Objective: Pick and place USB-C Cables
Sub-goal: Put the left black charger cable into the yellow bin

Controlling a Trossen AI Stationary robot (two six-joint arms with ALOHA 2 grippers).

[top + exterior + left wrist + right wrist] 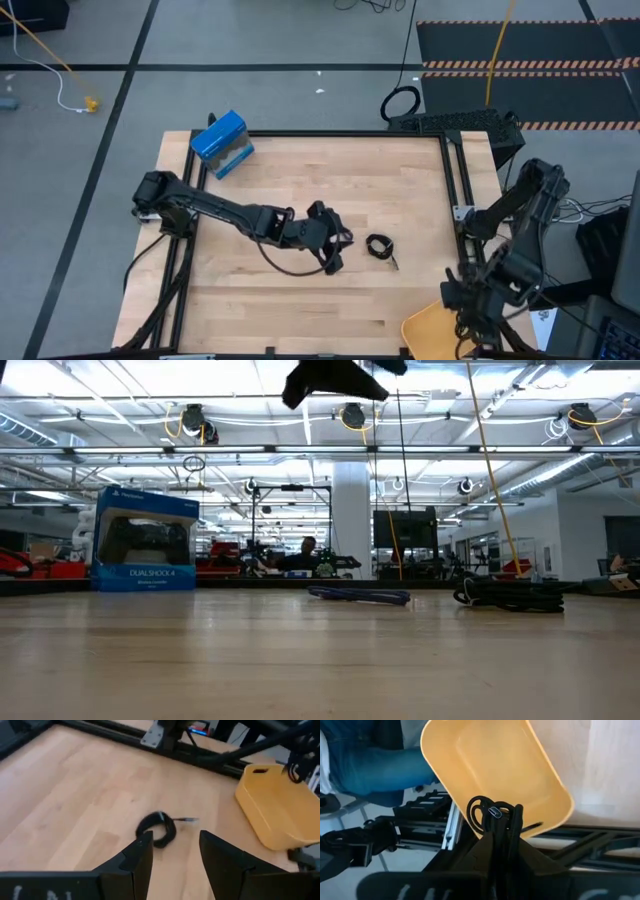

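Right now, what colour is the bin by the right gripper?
Yellow; the bin shows best in the right wrist view.

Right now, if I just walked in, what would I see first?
Probably the yellow plastic bin at the table's near right corner, with the right gripper above it, shut on a coiled black USB-C cable. Next, the left gripper, open mid-table, hovers by another coiled black cable on the wood. A blue boxed game controller sits at the far left corner.

Most of the wooden table (300,310) is bare. Only blockers: blue box (221,143) at upper left, coiled black cable (380,246) near center, yellow bin (432,332) at lower right, black frame rail (455,190) along the right.
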